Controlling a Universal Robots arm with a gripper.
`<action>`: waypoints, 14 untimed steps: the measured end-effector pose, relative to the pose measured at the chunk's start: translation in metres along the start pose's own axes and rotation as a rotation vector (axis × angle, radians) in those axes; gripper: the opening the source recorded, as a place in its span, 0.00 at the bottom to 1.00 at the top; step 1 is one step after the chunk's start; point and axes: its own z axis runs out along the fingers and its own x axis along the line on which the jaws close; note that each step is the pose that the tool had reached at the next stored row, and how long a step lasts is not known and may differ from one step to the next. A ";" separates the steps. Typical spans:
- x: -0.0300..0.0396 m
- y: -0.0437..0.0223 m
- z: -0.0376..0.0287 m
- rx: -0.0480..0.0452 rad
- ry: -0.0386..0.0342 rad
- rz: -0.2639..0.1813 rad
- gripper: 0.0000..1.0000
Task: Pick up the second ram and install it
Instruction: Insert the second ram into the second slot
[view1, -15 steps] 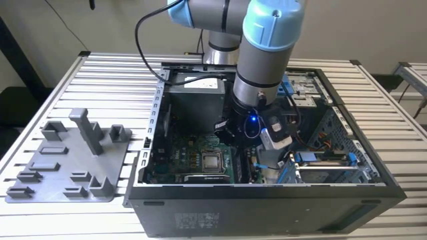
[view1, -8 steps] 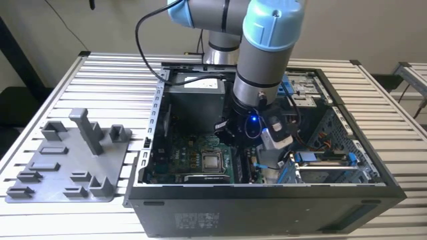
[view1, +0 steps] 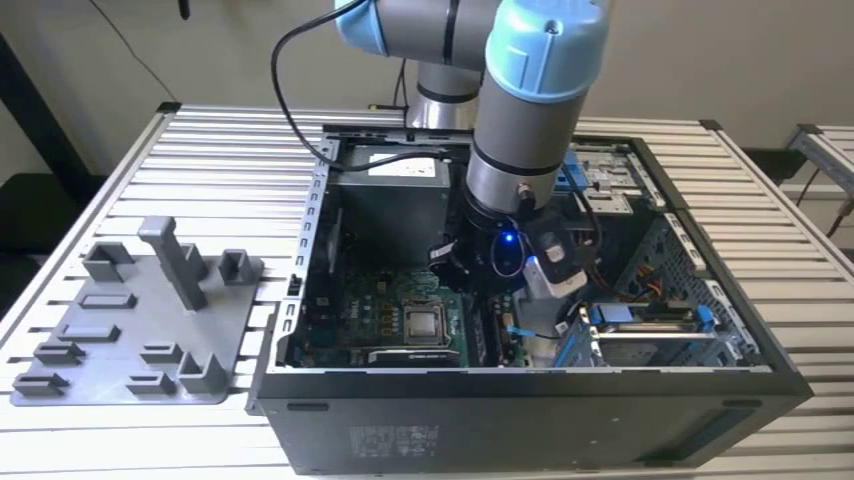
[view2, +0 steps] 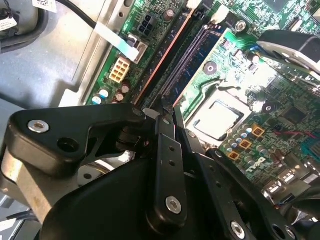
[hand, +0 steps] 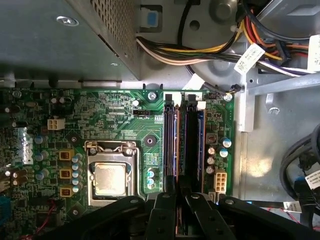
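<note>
Closest, in both wrist views: black metal two-fingered claw (view2: 167, 107), fingers drawn nearly together over the memory sockets, tips (hand: 179, 196) low above the board. Between those fingers, a thin dark edge, most likely the second ram, a slim dark flat memory board (hand: 183, 150), standing on edge in a long black socket and running away from the claw along the socket row. Whether the fingers actually grip it or only rest beside it: cannot tell.

Just beside that socket row, green printed motherboard (hand: 110, 110) with a square silver processor (hand: 109, 178) in its metal frame. Past the sockets, a bundle of yellow, black and orange power cables (hand: 200, 50) against the grey metal case wall.

Farther out, in the exterior view: grey and light-blue robot arm (view1: 527, 110) reaching down into the open black computer case (view1: 534, 410), claw hidden low inside near the motherboard. Toward the exterior view's left, well apart from the case, a grey plastic fixture plate with upright blocks (view1: 134, 330) on the ribbed metal table (view1: 227, 150).
</note>
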 end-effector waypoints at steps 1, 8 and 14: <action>0.0000 0.0000 0.0001 0.0000 0.0000 -0.002 0.14; 0.0000 0.0001 0.0002 0.0000 0.0000 -0.005 0.14; 0.0000 0.0001 0.0010 -0.0002 0.0000 -0.005 0.14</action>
